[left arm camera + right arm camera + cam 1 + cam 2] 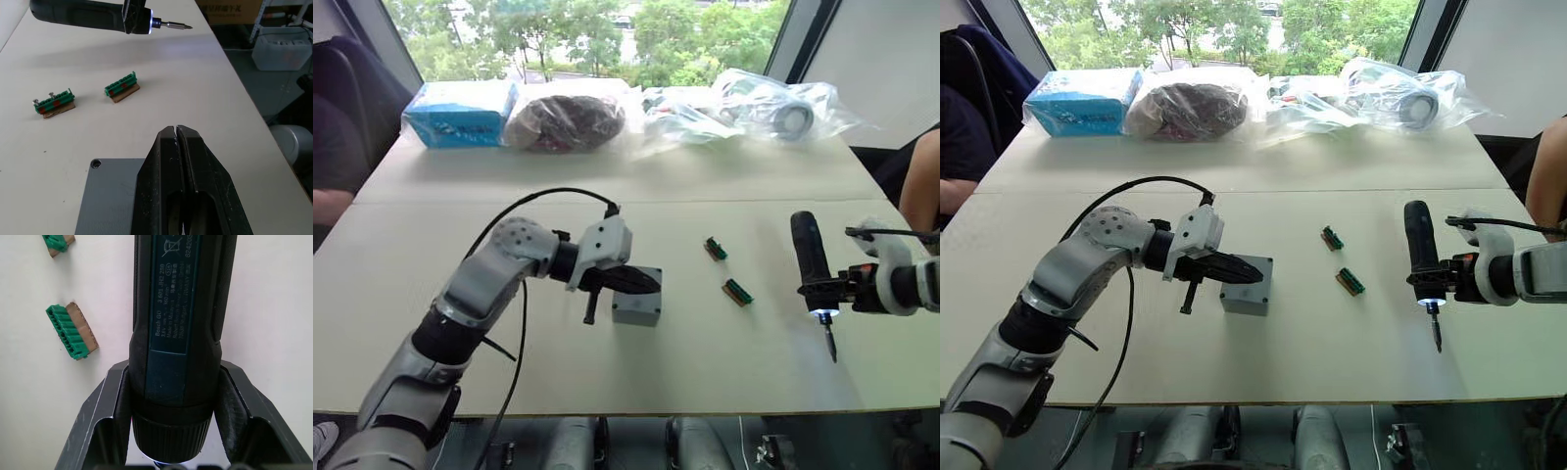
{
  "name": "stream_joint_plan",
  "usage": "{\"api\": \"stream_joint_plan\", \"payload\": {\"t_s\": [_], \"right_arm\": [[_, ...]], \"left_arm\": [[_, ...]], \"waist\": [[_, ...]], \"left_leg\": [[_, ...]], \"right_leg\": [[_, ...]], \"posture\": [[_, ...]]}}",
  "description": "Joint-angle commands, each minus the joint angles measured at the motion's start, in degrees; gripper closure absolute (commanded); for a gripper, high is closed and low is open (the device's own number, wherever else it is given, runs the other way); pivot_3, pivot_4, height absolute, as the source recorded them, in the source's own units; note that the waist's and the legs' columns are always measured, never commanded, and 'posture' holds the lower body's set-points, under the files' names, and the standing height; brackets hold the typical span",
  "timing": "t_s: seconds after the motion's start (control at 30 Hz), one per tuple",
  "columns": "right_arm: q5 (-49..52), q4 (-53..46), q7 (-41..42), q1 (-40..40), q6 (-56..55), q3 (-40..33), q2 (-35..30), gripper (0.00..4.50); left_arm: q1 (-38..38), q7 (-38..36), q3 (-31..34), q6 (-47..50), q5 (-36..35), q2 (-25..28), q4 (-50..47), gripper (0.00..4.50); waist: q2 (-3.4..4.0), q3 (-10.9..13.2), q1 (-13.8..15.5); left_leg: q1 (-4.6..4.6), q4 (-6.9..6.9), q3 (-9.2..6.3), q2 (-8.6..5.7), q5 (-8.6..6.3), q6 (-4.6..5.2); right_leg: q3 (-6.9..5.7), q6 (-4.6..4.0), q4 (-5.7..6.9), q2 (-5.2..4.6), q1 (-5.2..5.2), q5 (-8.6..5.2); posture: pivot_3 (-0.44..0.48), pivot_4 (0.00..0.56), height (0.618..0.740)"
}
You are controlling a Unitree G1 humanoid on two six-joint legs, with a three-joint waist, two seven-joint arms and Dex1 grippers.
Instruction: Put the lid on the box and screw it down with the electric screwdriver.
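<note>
My left gripper (pixel 176 134) is closest to me. Its two black fingers are pressed together with nothing between them. They rest right over the top of the flat grey square lid (pixel 110 196). The lid has a small screw hole in its corner. It sits on top of the small grey square box (pixel 1245 296), near the middle of the pale table (pixel 705 362). I can't tell if the fingers touch the lid or hang just above it.

A little past the box, toward my right side, lie two small green connector strips (pixel 122 88) on brown bases. They lie near each other but apart.

Farther right is my right gripper (pixel 824 288). Its two black fingers are closed around the dark blue-black pen-shaped electric screwdriver (pixel 183 308). They hold it near its front end, where a light glows. The thin metal bit (pixel 1436 333) points down and toward me, just above the table. The screwdriver is well apart from the box and lid.

Along the far edge of the table lie a blue packet (pixel 462 114) and some clear plastic bags (pixel 744 108).
</note>
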Motion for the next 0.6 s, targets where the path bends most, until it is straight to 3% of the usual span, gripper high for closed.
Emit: {"api": "stream_joint_plan", "payload": {"t_s": [0.03,0.27,0.33,0.47,0.53,0.6], "right_arm": [[-4.26,0.65,0.68,-3.90,0.36,0.10,2.77,2.72],[-12.19,-0.16,3.09,-2.38,0.15,1.09,5.29,2.72],[-13.51,-0.98,4.02,-1.81,0.30,0.82,5.73,1.72],[-15.98,-2.57,5.11,-0.63,0.35,-0.04,6.89,0.43],[-17.34,-3.61,5.78,0.04,0.14,-0.33,7.07,0.01],[-18.50,-4.57,6.12,0.56,-0.02,-1.67,7.72,0.01]], "left_arm": [[0.47,2.06,2.05,0.81,-0.99,-0.44,-2.14,4.50],[2.54,5.59,4.66,4.77,-2.83,0.11,-3.96,4.50],[2.78,6.25,5.35,5.76,-3.32,0.46,-4.40,4.50],[2.58,9.77,7.84,7.63,-4.25,-0.41,-4.75,4.50],[2.50,11.77,8.87,6.85,-3.96,-1.52,-4.43,4.50],[2.33,13.12,10.27,4.49,-3.59,-2.61,-3.19,4.50]], "waist": [[0.00,0.00,-0.01],[0.00,0.00,0.11],[0.00,0.00,0.05],[-0.08,-0.04,0.08],[-0.14,-0.07,0.16],[-0.16,-0.07,0.22]], "left_leg": [[-0.01,0.01,0.01,0.00,0.01,-0.02],[-0.03,0.00,-0.01,-0.01,0.09,-0.15],[-0.01,0.02,-0.02,-0.01,0.08,-0.14],[0.02,0.02,-0.07,-0.01,0.08,-0.14],[0.02,0.04,-0.07,-0.01,0.08,-0.14],[0.04,0.07,-0.11,-0.02,0.08,-0.14]], "right_leg": [[0.03,0.06,0.00,0.00,-0.01,0.03],[0.04,0.09,0.00,0.02,0.00,0.02],[0.04,0.10,0.00,0.02,0.02,0.02],[0.02,0.10,0.00,0.04,0.07,0.02],[0.02,0.11,-0.01,0.03,0.11,0.03],[0.00,0.11,-0.02,0.03,0.17,0.03]], "posture": [[0.000,0.150,0.740],[0.000,0.150,0.740],[0.000,0.150,0.740],[0.000,0.150,0.740],[0.000,0.150,0.740],[0.000,0.150,0.740]]}}
